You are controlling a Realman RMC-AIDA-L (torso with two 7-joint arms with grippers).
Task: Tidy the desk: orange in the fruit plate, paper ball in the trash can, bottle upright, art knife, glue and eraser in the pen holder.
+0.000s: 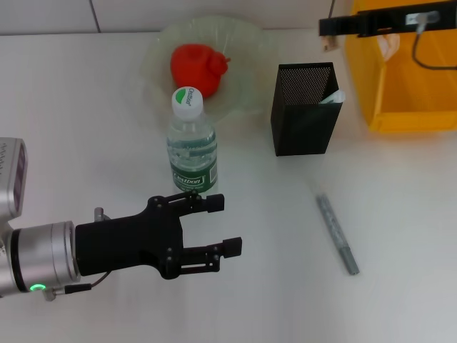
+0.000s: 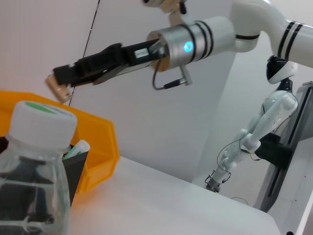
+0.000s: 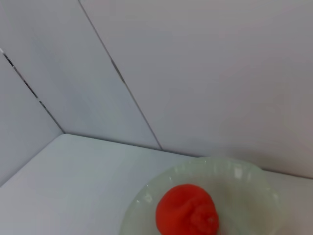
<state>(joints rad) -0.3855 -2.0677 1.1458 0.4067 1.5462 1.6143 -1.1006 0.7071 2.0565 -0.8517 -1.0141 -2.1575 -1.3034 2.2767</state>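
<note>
The orange (image 1: 198,66) sits in the fruit plate (image 1: 246,50) and the bottle (image 1: 192,142) stands upright just beyond my open, empty left claw (image 1: 227,225). The art knife (image 1: 337,234) lies on the bench (image 1: 400,236), not yet in the pen holder (image 1: 303,108). My right claw (image 1: 330,32) pinches a small tan piece near the trash can (image 1: 407,78).

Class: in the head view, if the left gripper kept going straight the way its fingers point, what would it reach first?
Probably the grey art knife. The open left gripper points across bare desk toward it, passing just in front of the bottle, though depth is uncertain.

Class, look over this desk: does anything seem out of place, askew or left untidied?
One thing: a slim grey art knife lies loose and slanted on the white desk, in front of the pen holder rather than in it. The bottle stands upright and the orange sits in the fruit plate.
</note>
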